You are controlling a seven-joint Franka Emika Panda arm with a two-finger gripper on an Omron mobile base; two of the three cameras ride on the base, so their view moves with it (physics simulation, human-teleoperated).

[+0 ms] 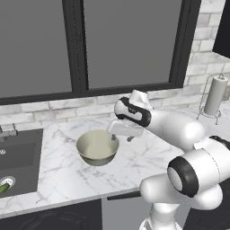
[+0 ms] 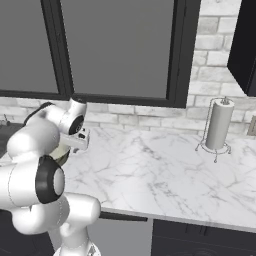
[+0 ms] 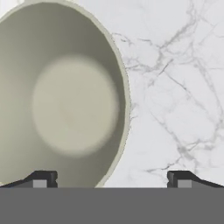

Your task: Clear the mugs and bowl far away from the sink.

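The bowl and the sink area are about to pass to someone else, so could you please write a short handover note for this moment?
Gripper: open, holding nothing, poised above the bowl's rim, jaws astride its right edge in the hand view.
Bowl: upright and empty on the marble counter, a short way right of the sink.
Done: nothing moved yet as far as the bowl goes.
Left: grasp the rim and carry the bowl toward the open counter near the paper towel holder, then deal with the mugs.
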